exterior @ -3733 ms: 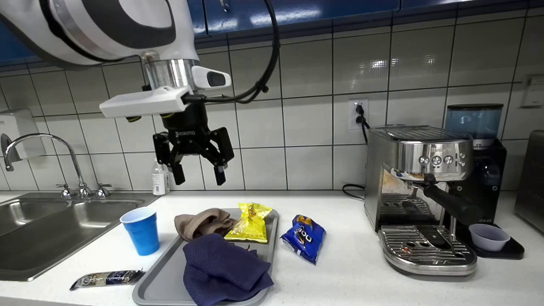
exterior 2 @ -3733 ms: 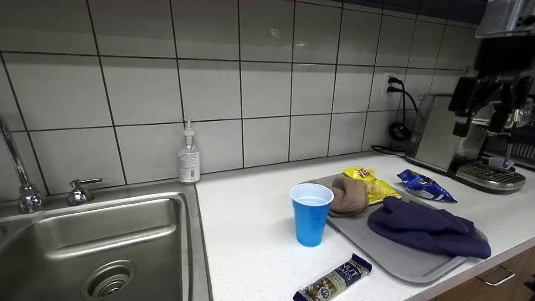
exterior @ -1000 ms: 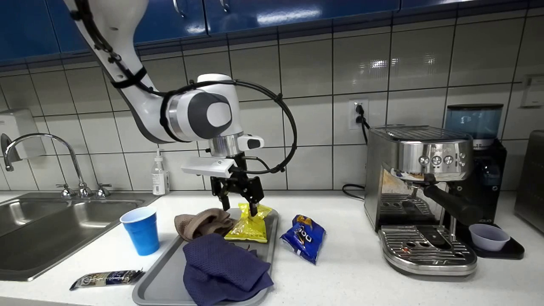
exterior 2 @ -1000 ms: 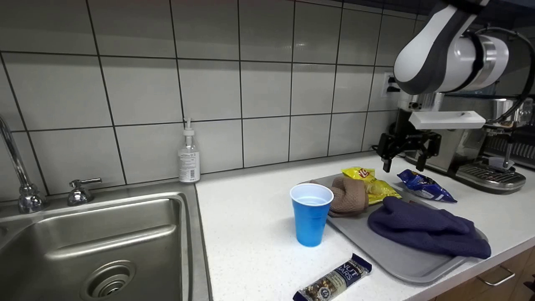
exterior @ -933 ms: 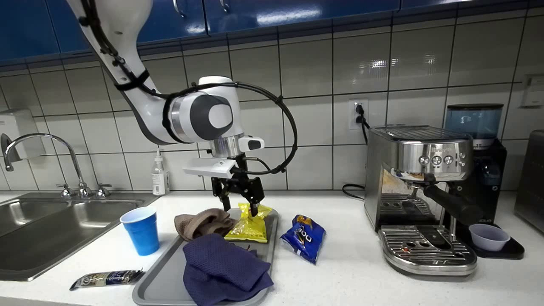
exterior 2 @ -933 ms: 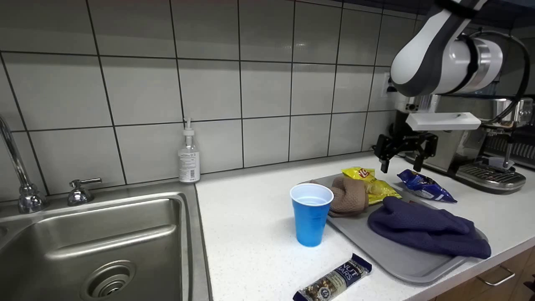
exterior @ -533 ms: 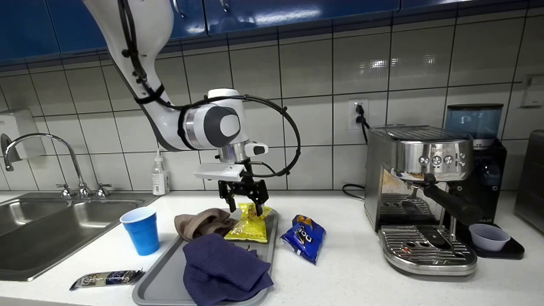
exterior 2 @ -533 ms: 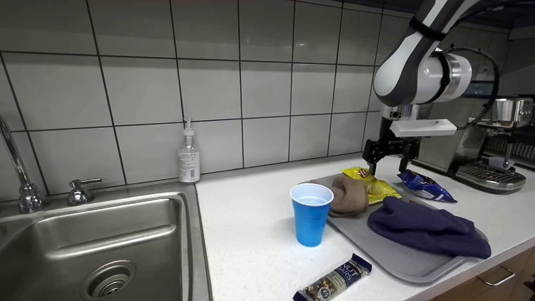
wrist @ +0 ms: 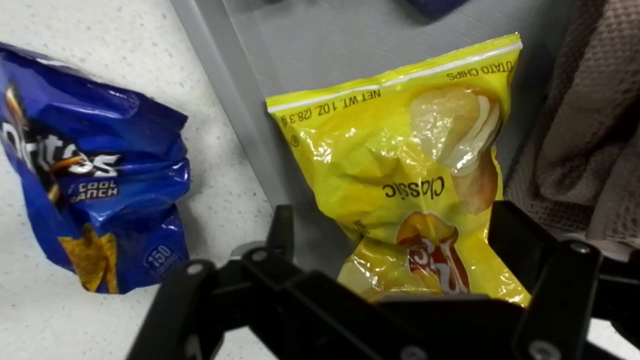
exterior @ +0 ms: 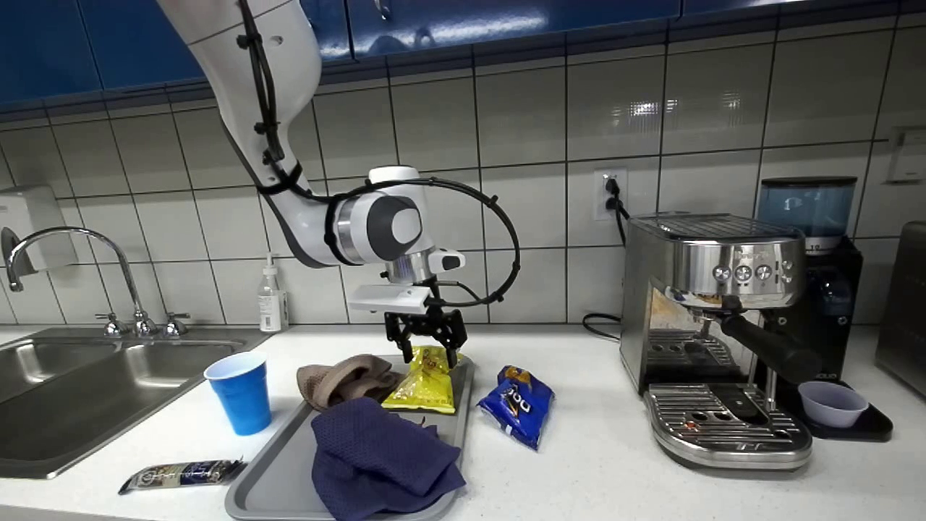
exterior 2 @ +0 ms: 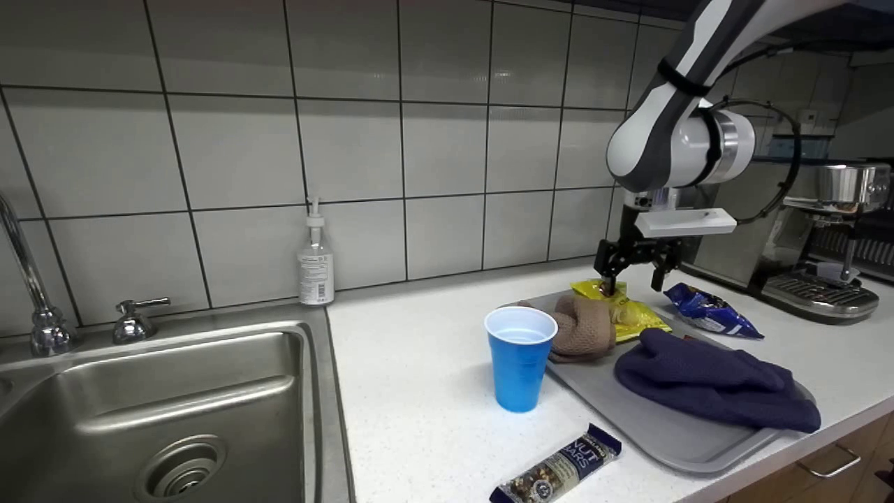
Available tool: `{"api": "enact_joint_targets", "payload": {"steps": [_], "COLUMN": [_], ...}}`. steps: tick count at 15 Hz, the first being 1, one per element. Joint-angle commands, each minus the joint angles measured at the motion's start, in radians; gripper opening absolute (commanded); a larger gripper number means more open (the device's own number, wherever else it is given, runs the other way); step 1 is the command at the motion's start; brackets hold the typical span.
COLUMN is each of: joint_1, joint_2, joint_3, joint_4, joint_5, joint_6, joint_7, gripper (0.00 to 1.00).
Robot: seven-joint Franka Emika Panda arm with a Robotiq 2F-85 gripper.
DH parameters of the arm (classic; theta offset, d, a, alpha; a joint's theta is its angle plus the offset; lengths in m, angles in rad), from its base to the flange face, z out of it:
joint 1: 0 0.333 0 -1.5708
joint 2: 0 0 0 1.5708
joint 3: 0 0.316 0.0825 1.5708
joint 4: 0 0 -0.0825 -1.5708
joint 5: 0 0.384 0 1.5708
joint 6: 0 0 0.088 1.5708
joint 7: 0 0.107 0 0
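Gripper (exterior: pixel 430 359) straddles the yellow chip bag (wrist: pixel 400 155); jaws apart.

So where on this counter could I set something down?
There's bare counter between the blue chip bag and the coffee machine, and between the sink and the blue cup. The tray is crowded: brown cloth, navy cloth and yellow chip bag, with the open gripper right by that bag.

A: What colours is the chip bag (wrist: pixel 405 155) wearing?
B: It's gleaming yellow, with red and white markings; the jaws are showing black.
A: Is the bench (wrist: pixel 110 45) looking plain?
B: No, grey flecks are speckling its white. The tray (wrist: pixel 320 60) is showing plain grey, the brown cloth (wrist: pixel 590 125) a small waffle weave.
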Motion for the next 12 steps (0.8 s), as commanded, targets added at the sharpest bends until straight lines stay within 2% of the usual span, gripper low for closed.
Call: {"api": "enact_joint_targets", "payload": {"steps": [1,3,4,5,10,12], "joint_1": [-0.005,-0.005,-0.005,-0.006,-0.018,-0.016], "joint_2": [0.034,0.042,0.045,0.048,0.040,0.040], "joint_3": [0.007,0.007,0.007,0.007,0.014,0.012], "joint_4": [0.051,0.061,0.064,0.067,0.058,0.058], "joint_5": [-0.001,-0.001,-0.001,-0.002,0.010,0.008], "joint_6": [-0.007,-0.007,-0.007,-0.006,-0.015,-0.013], "joint_7": [-0.026,-0.028,-0.029,-0.031,-0.047,-0.044], "gripper": [1.00,1.00,0.83,0.74,0.33,0.20]}}
